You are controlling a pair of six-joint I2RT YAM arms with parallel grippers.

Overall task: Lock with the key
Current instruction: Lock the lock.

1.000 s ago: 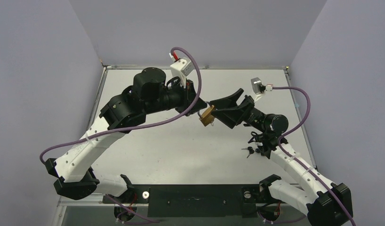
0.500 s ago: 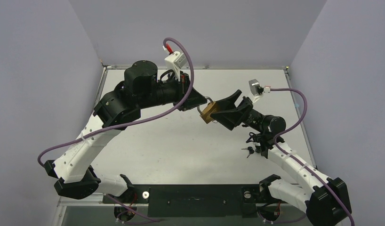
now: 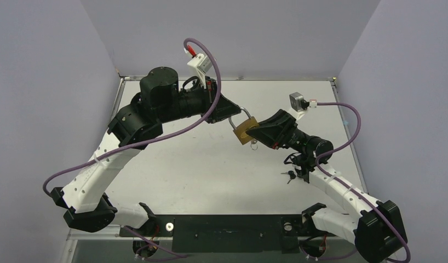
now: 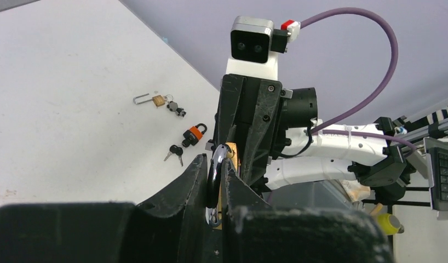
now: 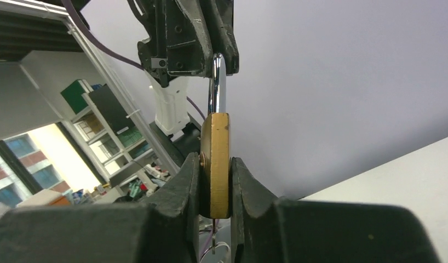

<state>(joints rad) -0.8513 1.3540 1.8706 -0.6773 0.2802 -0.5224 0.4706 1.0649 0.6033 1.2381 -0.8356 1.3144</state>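
Brass padlock (image 3: 244,132) body clamped by right gripper (image 3: 257,131) at 3 o'clock; left gripper (image 3: 233,113) pinches shackle (image 3: 242,114) at 10 o'clock; keys (image 3: 289,175) on table (image 3: 189,175), 4 o'clock.

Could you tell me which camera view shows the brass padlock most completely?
The top external view: the brass padlock shows whole, body and shackle. The right wrist view gives its body edge-on in the right gripper; the left wrist view mainly the shackle in the left gripper.

Can't read any text, brand or number anywhere. The oval mark on the padlock's broad face is too blurred, and the small locks (image 4: 193,135) on the table (image 4: 74,82) are too tiny to read.
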